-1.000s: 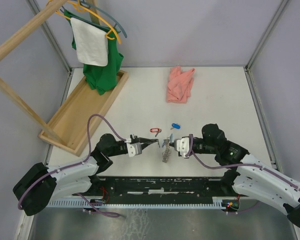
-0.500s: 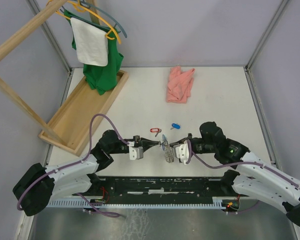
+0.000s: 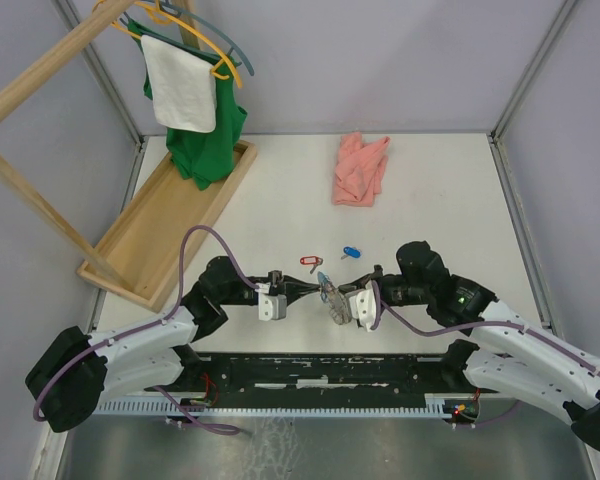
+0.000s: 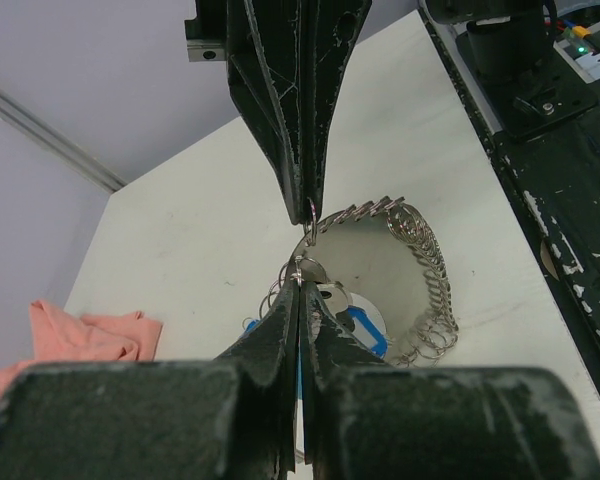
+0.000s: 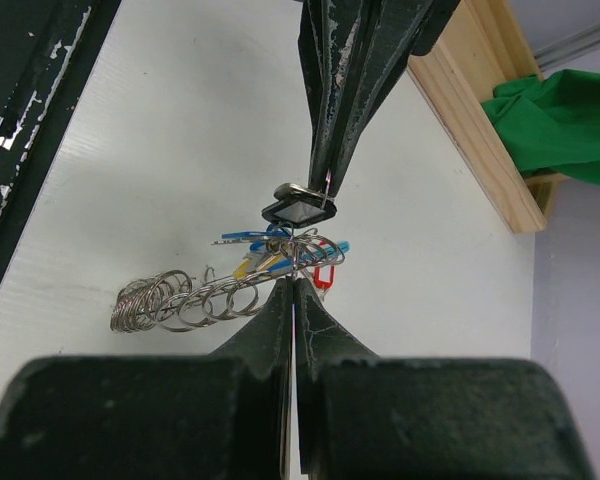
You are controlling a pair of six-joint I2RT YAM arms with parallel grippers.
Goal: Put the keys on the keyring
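Note:
The keyring [image 3: 330,297], a loop of many small silvery rings with a light-blue tag, hangs between my two grippers well above the table. In the left wrist view its coils [image 4: 425,270] curve right of the blue tag [image 4: 368,328]. My right gripper [image 3: 342,298] is shut on one of its small rings [image 5: 294,283]. My left gripper [image 3: 302,290] [image 4: 301,285] is shut on a key with a dark head [image 5: 298,208], tip to tip with the right gripper. A red-tagged key [image 3: 310,261] and a blue-tagged key [image 3: 351,252] lie on the table just beyond.
A pink cloth [image 3: 360,170] lies at the back centre. A wooden tray [image 3: 170,230] lies at the left, under a wooden rack with a green shirt [image 3: 210,140] and a white towel on hangers. The black base rail runs along the near edge.
Both grippers have turned a little. The right gripper has stayed in place with the keyring, which has turned between them.

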